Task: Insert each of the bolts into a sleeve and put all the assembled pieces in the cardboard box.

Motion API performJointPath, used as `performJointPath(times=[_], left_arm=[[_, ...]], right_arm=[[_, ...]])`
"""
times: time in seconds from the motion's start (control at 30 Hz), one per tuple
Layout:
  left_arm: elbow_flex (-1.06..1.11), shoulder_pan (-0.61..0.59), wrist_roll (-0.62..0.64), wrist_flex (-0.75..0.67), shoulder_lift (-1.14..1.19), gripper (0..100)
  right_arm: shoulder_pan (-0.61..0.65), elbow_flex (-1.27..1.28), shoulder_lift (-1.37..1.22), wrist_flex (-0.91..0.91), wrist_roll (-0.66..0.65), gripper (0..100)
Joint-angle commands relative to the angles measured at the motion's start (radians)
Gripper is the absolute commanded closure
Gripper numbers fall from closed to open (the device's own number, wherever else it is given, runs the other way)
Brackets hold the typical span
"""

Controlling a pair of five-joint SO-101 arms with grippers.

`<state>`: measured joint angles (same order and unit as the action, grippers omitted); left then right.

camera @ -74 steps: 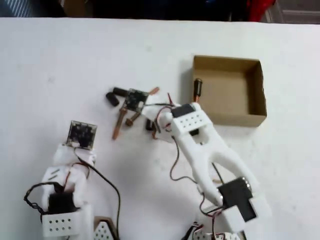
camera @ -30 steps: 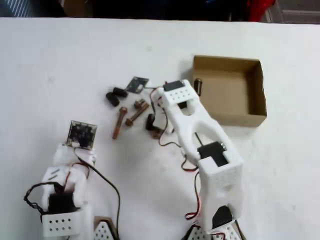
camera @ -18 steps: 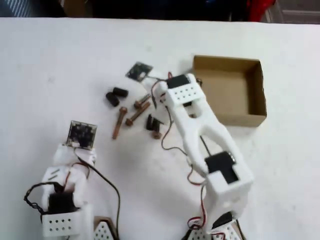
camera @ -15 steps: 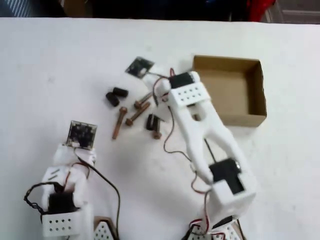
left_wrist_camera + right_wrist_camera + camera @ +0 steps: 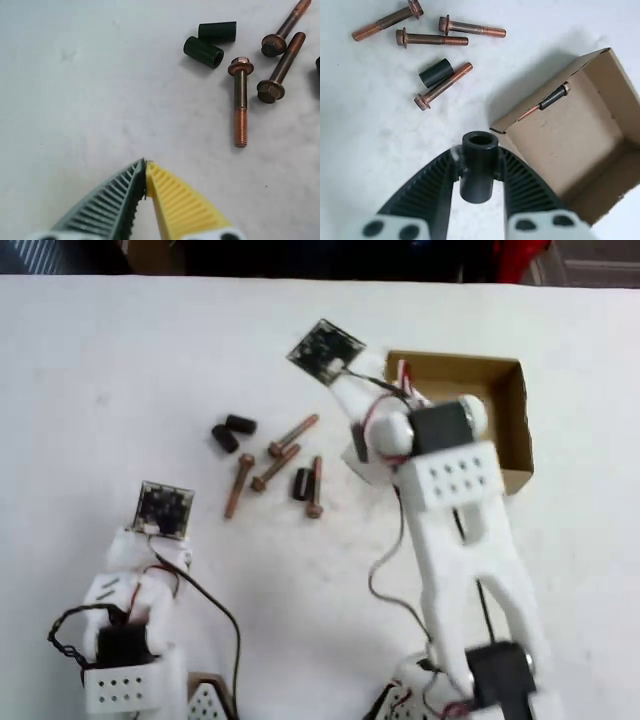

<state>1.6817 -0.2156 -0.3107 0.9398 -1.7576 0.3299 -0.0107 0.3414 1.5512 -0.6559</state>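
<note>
Four bolts (image 5: 431,38) loose on the counter (image 5: 365,125), copper-coloured, none sleeved. Near them, three black sleeves unused: a sleeve pair (image 5: 232,431) side by side on the far side of the bolts from the box, and a single sleeve (image 5: 300,483) just beside one bolt. In the cardboard box (image 5: 580,145), one assembled piece (image 5: 551,101), bolt through sleeve, flat on the box floor close to a wall.

Right pincer (image 5: 479,156) clamped on a held sleeve (image 5: 478,182). Jaws closed only as far as the sleeve's width, sleeve upright between them, bore open toward the wrist camera, held off the counter near a corner of the box. Left pincer (image 5: 145,172) fully closed, tips touching, nothing between them, low over bare counter, well apart from the parts and aimed toward them.

Judged as the second assembly, at its start: sleeve in hand, bolt wanting. One of five done, by the count of parts.

Next move, most likely: open the left pincer and reach for the nearest bolt (image 5: 240,102). Grip near the hex head with the threaded end free, then bring thread and bore into line between the two arms. Needs a steady sleeve and a straight approach, with little room for tilt in so narrow a bore. Worth minding the neighbours too: two more bolts close beside the nearest one, easy to nudge in the pickup.
</note>
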Motion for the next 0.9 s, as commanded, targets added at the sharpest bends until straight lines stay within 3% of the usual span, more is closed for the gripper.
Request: performJointPath(times=[0.0, 0.23, 0.6, 0.8, 0.87], left_arm=[[-0.006, -0.005, -0.009, -0.026, -0.012, 98], [-0.006, -0.005, -0.009, -0.029, -0.012, 98], [-0.015, -0.004, -0.009, -0.032, -0.012, 98], [-0.08, 0.054, -0.012, 0.02, -0.008, 98], [-0.104, 0.061, -0.015, 0.04, -0.007, 98]], right_arm=[[-0.01, -0.031, 0.176, 0.068, 0.011, 98.2], [-0.01, 0.155, 0.463, 0.048, 0.011, 98.2], [-0.012, 0.744, 0.756, -0.394, 0.015, 98.2], [-0.012, 0.984, 0.851, -0.622, 0.017, 98.2], [-0.01, 1.046, 0.875, -0.691, 0.064, 98.2]])
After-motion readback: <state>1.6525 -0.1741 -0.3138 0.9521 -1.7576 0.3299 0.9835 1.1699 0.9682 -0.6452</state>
